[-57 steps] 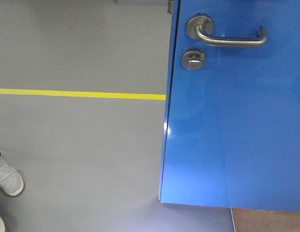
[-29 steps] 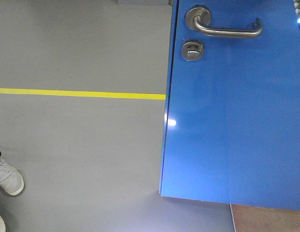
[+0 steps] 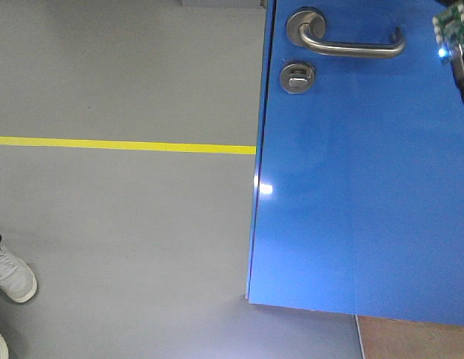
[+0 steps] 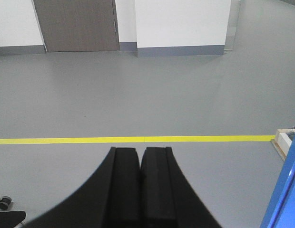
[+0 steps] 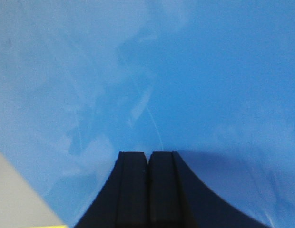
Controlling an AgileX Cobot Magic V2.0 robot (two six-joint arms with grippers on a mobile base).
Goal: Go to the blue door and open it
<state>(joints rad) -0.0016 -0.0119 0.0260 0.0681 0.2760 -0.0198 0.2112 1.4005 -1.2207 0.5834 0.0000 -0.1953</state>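
Grey floor (image 3: 127,224), yellow line (image 3: 120,145), glossy blue door (image 3: 367,187)

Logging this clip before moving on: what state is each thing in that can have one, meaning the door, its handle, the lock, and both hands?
blue door: free edge visible, floor beside it; open or shut, cannot tell.
lever handle: level, not pressed, nothing gripping it.
thumb-turn lock: position unclear.
left hand: shut, empty, facing open floor.
right hand: shut, empty, facing the door panel.

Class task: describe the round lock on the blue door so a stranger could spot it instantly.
Find the blue door filling the right of the front view. Near its left edge at the top sits a silver lever handle. The thumb-turn lock lies just below it: small, round and flat, with no long lever.
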